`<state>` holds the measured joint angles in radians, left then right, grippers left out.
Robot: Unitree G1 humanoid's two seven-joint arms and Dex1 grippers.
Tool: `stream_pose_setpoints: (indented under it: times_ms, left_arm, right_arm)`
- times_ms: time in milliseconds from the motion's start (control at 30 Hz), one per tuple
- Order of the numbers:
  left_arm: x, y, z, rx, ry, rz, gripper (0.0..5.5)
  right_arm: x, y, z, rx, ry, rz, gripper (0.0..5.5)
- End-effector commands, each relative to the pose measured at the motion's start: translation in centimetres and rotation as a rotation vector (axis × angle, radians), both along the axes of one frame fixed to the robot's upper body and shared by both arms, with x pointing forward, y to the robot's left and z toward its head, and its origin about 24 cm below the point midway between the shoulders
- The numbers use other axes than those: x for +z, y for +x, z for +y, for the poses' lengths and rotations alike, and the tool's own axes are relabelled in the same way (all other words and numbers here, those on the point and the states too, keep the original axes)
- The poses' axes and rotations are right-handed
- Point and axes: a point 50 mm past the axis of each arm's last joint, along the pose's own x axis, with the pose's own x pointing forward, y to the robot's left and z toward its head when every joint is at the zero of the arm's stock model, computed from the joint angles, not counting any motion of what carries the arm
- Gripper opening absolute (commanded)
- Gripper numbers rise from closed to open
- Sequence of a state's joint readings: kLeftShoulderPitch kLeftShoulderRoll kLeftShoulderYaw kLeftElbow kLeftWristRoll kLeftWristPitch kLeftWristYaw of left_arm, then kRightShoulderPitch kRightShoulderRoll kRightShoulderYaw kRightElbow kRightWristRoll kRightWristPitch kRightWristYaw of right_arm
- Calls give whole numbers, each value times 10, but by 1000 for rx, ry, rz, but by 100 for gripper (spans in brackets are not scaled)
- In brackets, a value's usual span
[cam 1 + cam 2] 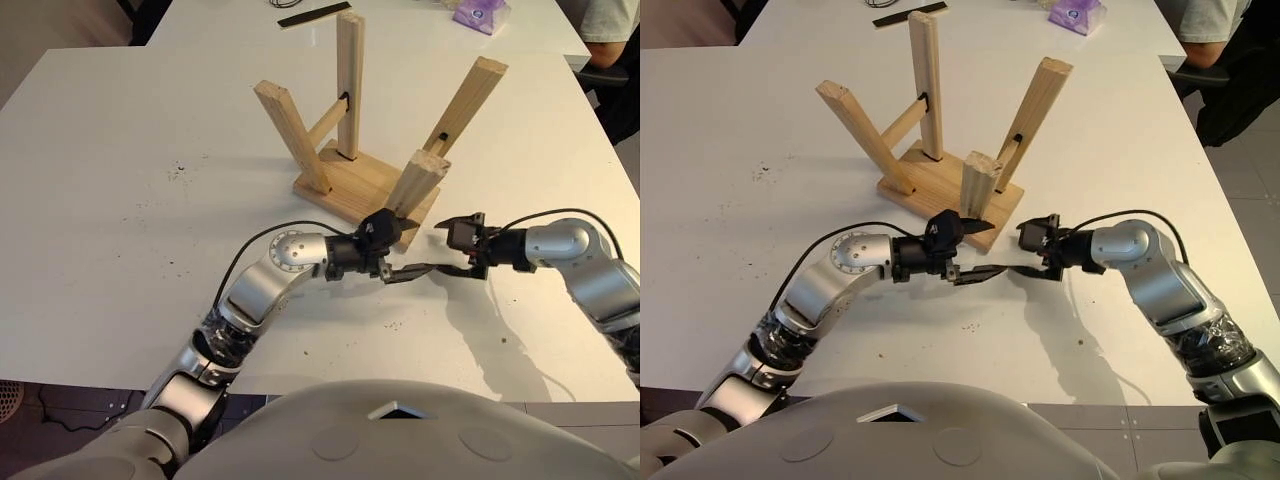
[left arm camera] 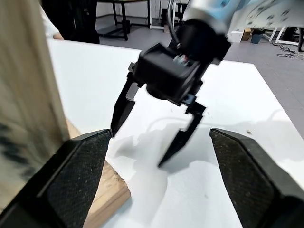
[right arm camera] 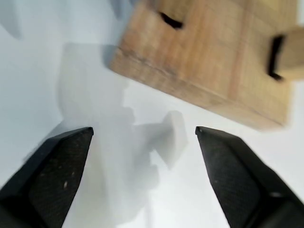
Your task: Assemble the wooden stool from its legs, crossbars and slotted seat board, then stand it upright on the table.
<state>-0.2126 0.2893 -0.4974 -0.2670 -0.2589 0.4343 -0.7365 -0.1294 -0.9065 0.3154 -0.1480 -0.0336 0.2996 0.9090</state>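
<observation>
The left hand (image 1: 398, 250) and the right hand (image 1: 443, 248) are being held facing each other, low over the table (image 1: 120, 250). Both have their fingers spread and are gripping nothing. Just beyond them, the stool (image 1: 352, 175) is being rested upside down on its seat board (image 3: 204, 61), with its legs (image 1: 350, 80) pointing up.

wooden stool (image 1: 365, 195) | inverted, seat board (image 1: 340, 180) flat on table (image 1: 120, 250) | four legs (image 1: 349, 80) splayed upward | crossbar (image 1: 327, 120) fitted
</observation>
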Motion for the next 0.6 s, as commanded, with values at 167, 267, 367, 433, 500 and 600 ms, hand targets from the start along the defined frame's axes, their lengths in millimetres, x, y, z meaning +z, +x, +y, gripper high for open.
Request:
stream_pose_setpoints:
  times_ms: [167, 267, 367, 433, 500, 600]
  left_arm:
    - [-35, -6, 150, 381, 302, 55, 384]
    - [-32, 10, 189, 564, 357, -9, 384]
    - [-23, 44, 220, 834, 357, -140, 384]
    - [-20, 61, 227, 932, 357, -228, 384]
    - [-24, 74, 222, 944, 351, -284, 384]
    - [-38, 88, 194, 866, 334, -352, 384]
  right_arm:
    - [-17, -10, -16, -168, -16, -19, 400]
    - [-20, -10, -10, -209, 13, -45, 400]
    - [-24, -13, -2, -211, 26, -46, 400]
    - [-26, -15, 4, -196, 30, -39, 400]
    - [-28, -15, 10, -180, 37, -35, 400]
    - [-29, -15, 17, -164, 49, -30, 400]
